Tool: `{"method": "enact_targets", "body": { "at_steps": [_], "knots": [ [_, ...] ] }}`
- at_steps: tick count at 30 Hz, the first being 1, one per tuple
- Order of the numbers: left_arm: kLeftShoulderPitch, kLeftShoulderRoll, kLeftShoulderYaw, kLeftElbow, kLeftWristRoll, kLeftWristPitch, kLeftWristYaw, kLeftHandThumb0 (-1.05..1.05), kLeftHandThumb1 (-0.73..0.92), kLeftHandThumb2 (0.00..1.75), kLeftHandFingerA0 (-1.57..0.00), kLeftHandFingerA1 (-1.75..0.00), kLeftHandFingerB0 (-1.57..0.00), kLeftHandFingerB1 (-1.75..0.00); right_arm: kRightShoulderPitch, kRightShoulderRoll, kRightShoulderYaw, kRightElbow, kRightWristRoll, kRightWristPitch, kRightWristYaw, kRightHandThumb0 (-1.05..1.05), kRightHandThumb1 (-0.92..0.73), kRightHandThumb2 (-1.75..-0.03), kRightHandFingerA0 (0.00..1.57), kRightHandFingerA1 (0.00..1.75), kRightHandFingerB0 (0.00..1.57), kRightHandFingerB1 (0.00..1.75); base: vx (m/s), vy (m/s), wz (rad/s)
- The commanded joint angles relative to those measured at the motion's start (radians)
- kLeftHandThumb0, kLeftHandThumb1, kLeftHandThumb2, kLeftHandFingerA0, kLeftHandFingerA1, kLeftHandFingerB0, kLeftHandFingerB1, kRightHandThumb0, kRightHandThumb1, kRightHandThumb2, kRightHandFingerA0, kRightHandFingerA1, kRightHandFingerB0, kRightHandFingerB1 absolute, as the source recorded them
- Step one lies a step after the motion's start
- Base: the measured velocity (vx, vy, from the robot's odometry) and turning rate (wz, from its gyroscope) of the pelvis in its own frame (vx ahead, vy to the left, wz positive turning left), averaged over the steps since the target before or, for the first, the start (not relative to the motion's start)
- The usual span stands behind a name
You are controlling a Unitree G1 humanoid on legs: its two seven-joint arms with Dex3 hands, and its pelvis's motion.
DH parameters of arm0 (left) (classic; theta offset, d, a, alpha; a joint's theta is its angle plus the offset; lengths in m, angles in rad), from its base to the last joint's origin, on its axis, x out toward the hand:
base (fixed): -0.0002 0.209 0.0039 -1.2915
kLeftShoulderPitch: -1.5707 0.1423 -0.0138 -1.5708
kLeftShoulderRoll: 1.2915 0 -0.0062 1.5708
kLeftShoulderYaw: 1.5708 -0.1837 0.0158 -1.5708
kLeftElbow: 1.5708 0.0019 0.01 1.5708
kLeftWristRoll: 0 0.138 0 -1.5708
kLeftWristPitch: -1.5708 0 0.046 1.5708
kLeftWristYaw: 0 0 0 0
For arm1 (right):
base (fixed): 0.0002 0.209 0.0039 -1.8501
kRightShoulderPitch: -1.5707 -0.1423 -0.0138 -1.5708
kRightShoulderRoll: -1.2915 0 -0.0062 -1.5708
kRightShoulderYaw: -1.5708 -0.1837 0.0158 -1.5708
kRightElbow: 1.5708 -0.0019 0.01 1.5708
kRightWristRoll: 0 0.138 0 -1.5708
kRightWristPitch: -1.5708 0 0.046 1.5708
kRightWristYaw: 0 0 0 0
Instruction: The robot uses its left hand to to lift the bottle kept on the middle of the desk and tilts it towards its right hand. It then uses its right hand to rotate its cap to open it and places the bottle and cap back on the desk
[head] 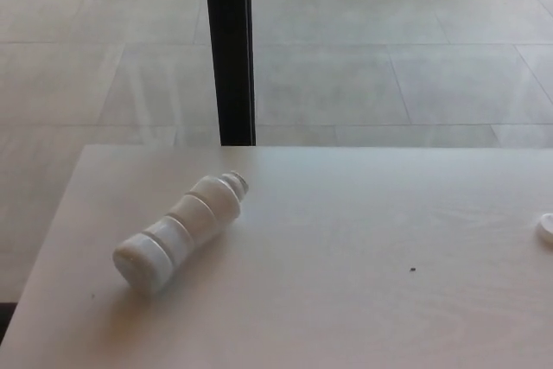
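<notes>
Pale floor tiles [415, 58] filled the upper half of the head view, grey and faintly glossy, crossed by thin grout lines. One black upright post [230, 49] stood against them, running from the top edge down to the far edge of the desk. Desk [363, 317]: white, matt, with a faint wood grain, occupying the whole lower half of the view. Bottle [180, 231]: white, ribbed in stepped bands, lying on its side on the left part of the desk, its flat base pointing toward the near left corner and its narrow open neck pointing toward the far edge, not far from the foot of the post. Cap [546, 227]: small, white, round, lying flat at the right edge of the view and partly cut off by it, well apart from the bottle and on the opposite side of the desk. One small dark speck [412, 269] on the desk surface between bottle and cap, nearer the cap. Neither of the robot's hands appeared, so whether their fingers were spread or closed could not be told, and no place could be reckoned from them. Bottle and cap each rested on the desk untouched.
</notes>
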Motion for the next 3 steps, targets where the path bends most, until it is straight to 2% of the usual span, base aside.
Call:
{"method": "enact_targets", "body": {
  "at_steps": [1, 2, 3],
  "knots": [
    [-0.007, 0.025, -0.008, 0.001, -0.009, -0.016, -0.001, -0.85, 0.80, 0.64, -0.49, -0.69, -0.27, -0.55, -0.001, -0.019, 0.054, 0.012, -0.022, -0.006, -0.007, -0.74, -0.92, -1.45, 0.20, 0.86, 0.00, 0.42, 0.00, 0.000, 0.00],
    [-0.009, 0.025, -0.007, 0.002, -0.012, -0.010, 0.000, -0.85, 0.79, 0.64, -0.48, -0.67, -0.29, -0.54, 0.001, -0.020, 0.061, 0.012, -0.021, -0.013, -0.002, -0.81, -0.92, -1.10, 0.00, 1.12, 0.00, 0.03, 0.00, 0.000, 0.00],
    [-0.011, 0.026, -0.007, 0.004, -0.012, -0.008, 0.000, -0.85, 0.79, 0.64, -0.48, -0.67, -0.29, -0.54, 0.007, -0.020, 0.068, 0.010, -0.023, -0.024, 0.007, -0.81, -0.92, -1.10, 0.00, 1.12, 0.00, 0.03, 0.00, 0.000, 0.00]
  ]
}}
